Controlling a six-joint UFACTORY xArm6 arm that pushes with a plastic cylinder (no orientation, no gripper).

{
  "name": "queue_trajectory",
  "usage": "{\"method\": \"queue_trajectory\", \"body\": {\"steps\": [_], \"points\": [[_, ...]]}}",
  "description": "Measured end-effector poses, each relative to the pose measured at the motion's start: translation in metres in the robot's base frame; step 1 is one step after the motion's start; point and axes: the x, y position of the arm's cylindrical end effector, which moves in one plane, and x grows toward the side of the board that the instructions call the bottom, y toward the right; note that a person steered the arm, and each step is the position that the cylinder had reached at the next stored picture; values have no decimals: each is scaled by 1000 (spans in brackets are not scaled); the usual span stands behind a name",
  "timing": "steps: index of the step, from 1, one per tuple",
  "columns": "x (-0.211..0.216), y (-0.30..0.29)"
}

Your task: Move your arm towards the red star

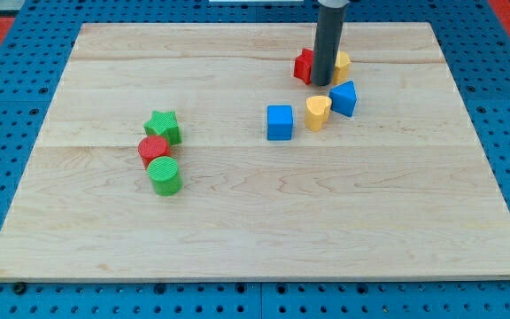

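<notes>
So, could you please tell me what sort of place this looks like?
Probably a robotics lab bench: a pale wooden board on blue perforated panelling, small blocks like the red star, and my tip beside it.

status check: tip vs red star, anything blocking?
My tip down against red star, on its right. Yellow block just beyond the rod. Nothing in between.

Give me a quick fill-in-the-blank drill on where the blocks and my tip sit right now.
1. My tip rests between a red block and a ____ block.
2. The blue cube lies to the view's ____ of the yellow heart.
3. The red cylinder sits between two ____ blocks.

Missing words: yellow; left; green
</notes>
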Motion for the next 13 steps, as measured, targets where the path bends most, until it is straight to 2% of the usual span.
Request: {"method": "queue_trajectory", "body": {"steps": [1, 3, 4, 5, 6, 7, 8, 9, 11, 12, 13], "points": [[-21, -34], [-23, -86], [-36, -141], [-67, -153], [-99, -95], [-121, -11], [-121, 32], [-104, 13], [-87, -98], [-82, -109], [-95, -88]]}}
